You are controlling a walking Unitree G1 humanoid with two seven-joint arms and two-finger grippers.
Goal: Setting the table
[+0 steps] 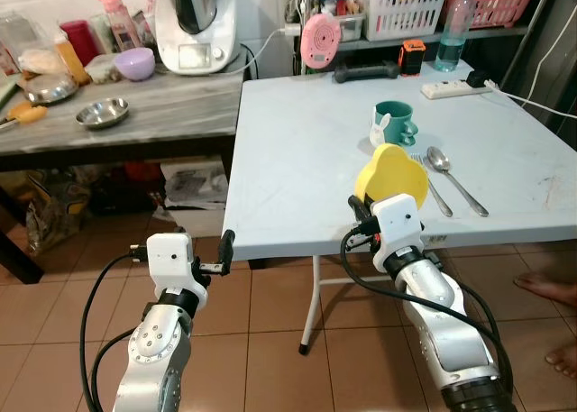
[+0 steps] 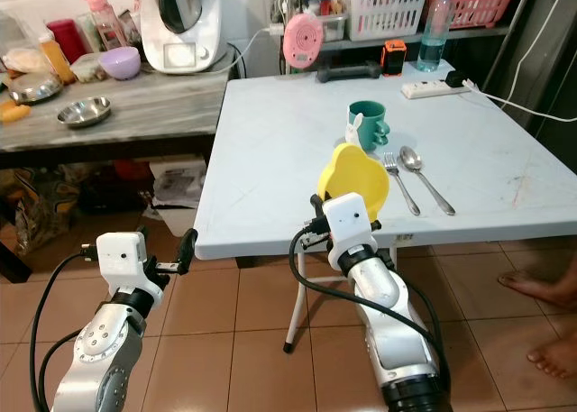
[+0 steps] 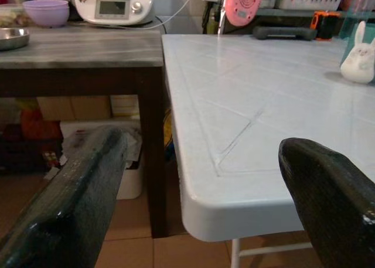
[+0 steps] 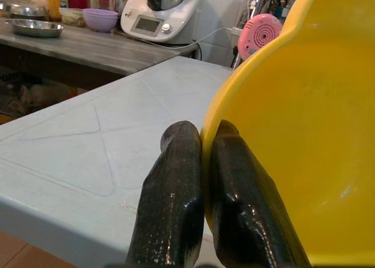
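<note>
The right end effector (image 1: 371,206) pinches the rim of a yellow bowl (image 1: 390,173) between its two black fingers (image 4: 176,186), which press together with only the thin wall between them; the bowl is carried tilted on edge above the near edge of the white counter (image 1: 297,151), just short of the fork (image 1: 433,187) and spoon (image 1: 451,176) that lie side by side beyond it. A teal mug (image 1: 395,121) with a small white rabbit figure (image 1: 380,131) stands farther along the counter from that cutlery. The left end effector (image 1: 224,252) hangs near the counter's near corner with its fingers spread apart and nothing between them. To complete the placement well, the bowl should probably be levelled so that its base faces down, lowered until it bears on the counter just beside the fork, and released only then; a rim pinch on smooth, glossy plastic is likely to let the bowl swing or slip if it is turned quickly. The counter top is moulded white plastic with shallow pressed lines and a rounded lip, matt and lightly scuffed; the cutlery is polished metal. Beside the counter stands a grey-topped wooden table (image 1: 162,105) bearing a steel dish (image 1: 101,114) and a lilac bowl (image 1: 133,63).
</note>
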